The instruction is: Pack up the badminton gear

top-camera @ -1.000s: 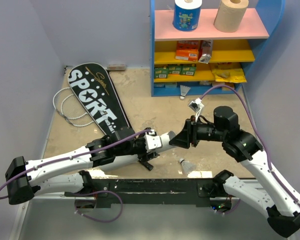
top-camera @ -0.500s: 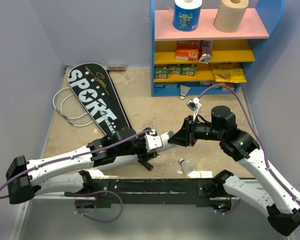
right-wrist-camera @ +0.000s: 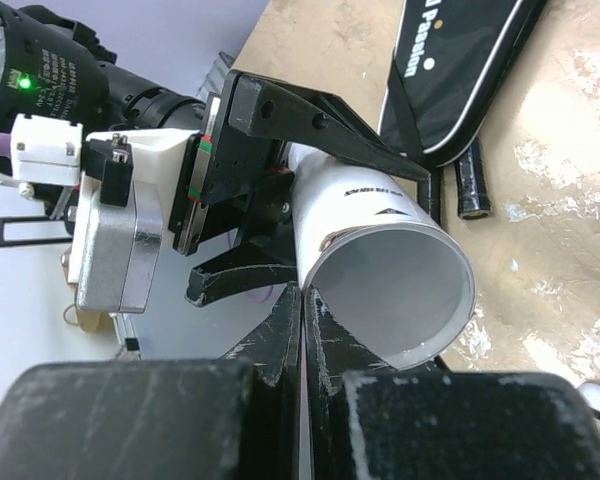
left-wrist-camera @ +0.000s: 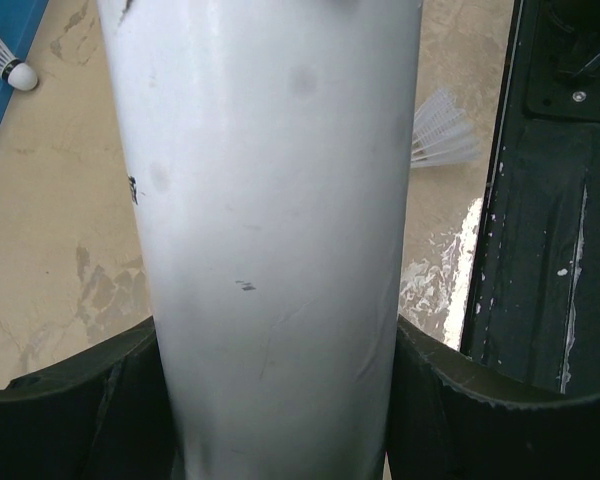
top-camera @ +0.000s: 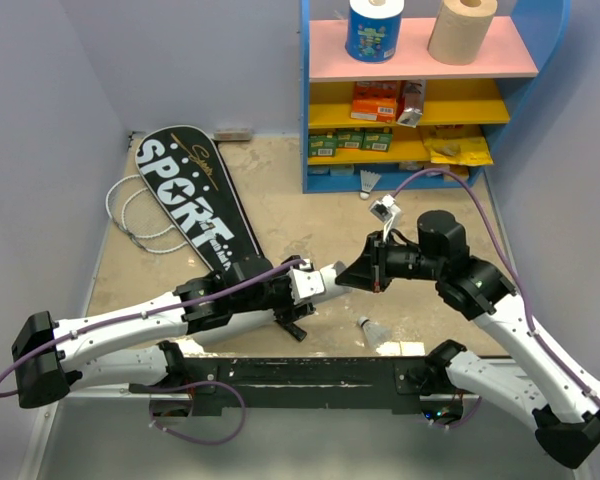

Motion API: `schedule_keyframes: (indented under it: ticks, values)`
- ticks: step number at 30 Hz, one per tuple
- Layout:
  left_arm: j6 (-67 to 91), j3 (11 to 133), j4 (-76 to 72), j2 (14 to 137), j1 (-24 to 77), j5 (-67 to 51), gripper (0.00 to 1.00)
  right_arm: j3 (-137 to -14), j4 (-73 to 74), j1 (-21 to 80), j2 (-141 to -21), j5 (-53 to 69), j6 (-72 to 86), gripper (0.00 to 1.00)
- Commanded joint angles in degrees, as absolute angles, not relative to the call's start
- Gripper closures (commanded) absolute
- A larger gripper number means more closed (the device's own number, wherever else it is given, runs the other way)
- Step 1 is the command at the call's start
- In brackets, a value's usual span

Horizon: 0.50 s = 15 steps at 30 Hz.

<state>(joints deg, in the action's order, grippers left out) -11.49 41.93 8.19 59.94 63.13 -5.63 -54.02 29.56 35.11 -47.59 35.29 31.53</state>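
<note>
just at the white tube (right-wrist-camera: 380, 270) rim, the right hand (right-wrist-camera: 302, 292) sits closed.

One black cover (top-camera: 195, 205) and one white tube (top-camera: 330, 277) are counted. Two shuttlecocks are counted: a far shuttlecock (top-camera: 370, 182) and a near shuttlecock (top-camera: 373, 330). Two overlapped racket heads (top-camera: 132, 214) seem to be shown at the cover's left edge. Two paper rolls (top-camera: 375, 28) are seen.

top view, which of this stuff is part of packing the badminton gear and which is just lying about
Part of the job:
- white tube
- black SPORT cover
- rackets, partly under the cover
- shuttlecock by the shelf
- shuttlecock near the arm bases

Just lying about:
- blue-wrapped roll
- tan roll
- orange and yellow packets
- blue shelf unit
</note>
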Motion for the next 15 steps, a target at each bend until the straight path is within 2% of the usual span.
schedule_keyframes:
  ticks: [1, 15]
  values:
    - [-9.8, 41.2, 8.0, 59.2, 63.3, -3.4, 0.87, -57.4, 31.9, 35.4, -48.5, 32.8, 28.0, 1.00]
    - [-9.1, 39.3, 9.1, 57.7, 63.2, -1.1, 0.88, -62.6, 36.2, 35.2, -51.1, 18.4, 26.5, 1.00]
